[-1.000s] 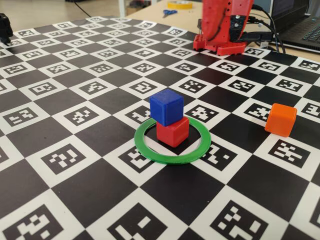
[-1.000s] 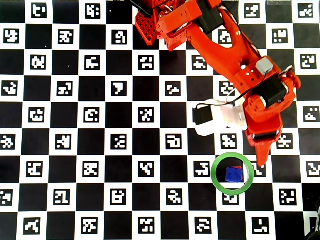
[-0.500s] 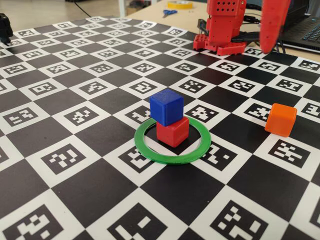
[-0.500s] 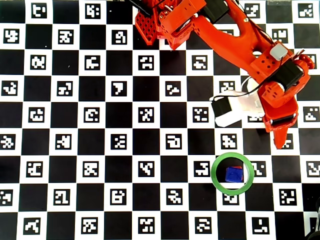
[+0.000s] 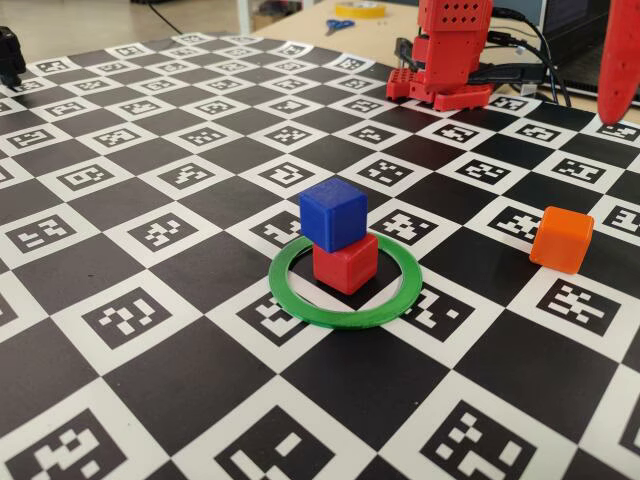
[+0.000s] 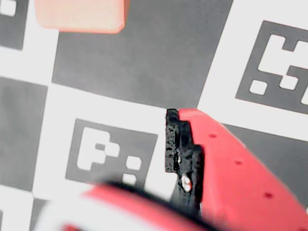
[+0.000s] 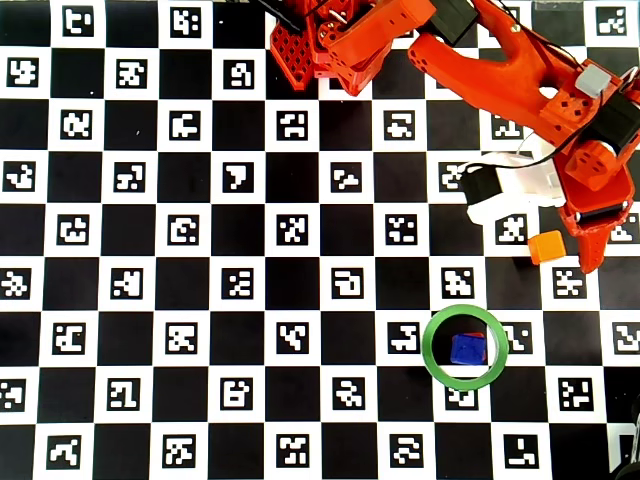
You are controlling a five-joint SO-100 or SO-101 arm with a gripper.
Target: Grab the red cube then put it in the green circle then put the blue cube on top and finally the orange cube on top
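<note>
Checkered black-and-white marker board (image 5: 180, 330) covers most of the table, with a laptop and cables at the far edge in the fixed view. The small matte bright orange plastic cube (image 7: 546, 247) sits alone on the board, just beside the red two-finger gripper (image 7: 590, 262), which hangs above and slightly past it in the overhead view; in the wrist view the same cube (image 6: 79, 15) shows only at the top left edge, up and to the left of the fingertip rather than level with the jaws. The jaws look nearly closed and hold nothing, though I cannot tell the exact gap.

Well apart from the gripper, the flat bright green plastic ring (image 5: 340, 312) encloses the small matte red plastic cube (image 5: 345, 262), and the small matte deep blue plastic cube (image 5: 333, 215) rests on top, turned a little off square.

Likely risks: descending with the jaws this narrow would push the orange cube away; later, a skewed release onto the rotated blue cube could topple the stack out of the ring.
</note>
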